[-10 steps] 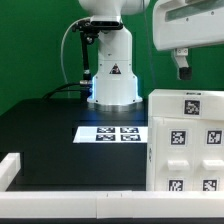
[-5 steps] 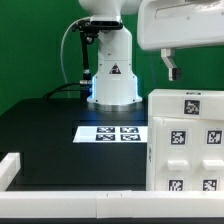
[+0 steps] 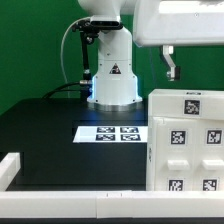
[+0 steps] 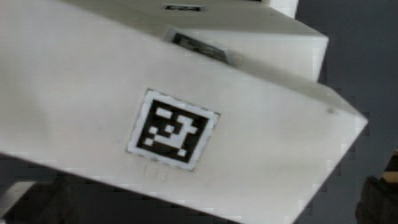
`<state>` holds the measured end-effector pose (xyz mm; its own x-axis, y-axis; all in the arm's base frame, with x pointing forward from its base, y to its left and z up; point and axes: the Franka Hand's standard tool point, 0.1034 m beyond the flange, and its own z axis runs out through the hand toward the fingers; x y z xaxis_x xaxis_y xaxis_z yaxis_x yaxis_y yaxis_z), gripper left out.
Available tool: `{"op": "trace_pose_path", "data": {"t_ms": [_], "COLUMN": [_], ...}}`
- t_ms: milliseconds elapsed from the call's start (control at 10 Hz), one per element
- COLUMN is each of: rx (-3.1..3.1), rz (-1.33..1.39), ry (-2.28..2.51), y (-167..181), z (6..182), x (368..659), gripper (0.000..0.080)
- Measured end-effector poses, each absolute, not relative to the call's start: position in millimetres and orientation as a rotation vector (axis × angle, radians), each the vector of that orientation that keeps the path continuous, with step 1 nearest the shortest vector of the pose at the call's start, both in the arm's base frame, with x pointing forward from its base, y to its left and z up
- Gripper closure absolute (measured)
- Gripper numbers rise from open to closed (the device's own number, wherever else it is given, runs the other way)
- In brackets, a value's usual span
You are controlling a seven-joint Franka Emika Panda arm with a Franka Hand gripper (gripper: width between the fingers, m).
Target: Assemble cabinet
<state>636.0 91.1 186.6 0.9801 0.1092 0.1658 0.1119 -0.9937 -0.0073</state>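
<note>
- Cabinet (image 3: 186,143), a white plastic box with black-and-white square tags on its front and top, stands on the black desk (image 3: 50,125) at the exterior view's right, with the robot's gripper (image 3: 169,64) hanging above its top, well apart from it.
- The jaws are wide open, though only one dark finger shows in the exterior view, and the wrist view is filled by the white box and one tag, with nothing seen held.
- Judged by its look, the box is stiff, light and smooth-skinned (likely slippery under metal pads); a hold across a thin wall or top edge seems safer than on a broad flat face.
- Marker board (image 3: 111,133) lies flat on the desk between the robot's white base (image 3: 113,78) and the cabinet, just beside the box.
- A low white rail (image 3: 12,168) edges the desk at the near side; a green backdrop closes the room behind.
</note>
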Motion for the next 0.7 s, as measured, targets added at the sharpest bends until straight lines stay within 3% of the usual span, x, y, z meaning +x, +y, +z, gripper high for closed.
{"op": "trace_pose_path", "data": {"t_ms": [400, 700], "rx": [-3.124, -2.988], "rz": [-0.244, -0.067], "ry": [-0.603, -1.276], "y": [78.4, 89.4], "z": [185.3, 181.9], "x": [636.0, 634.6], "gripper": [0.0002, 0.0002]}}
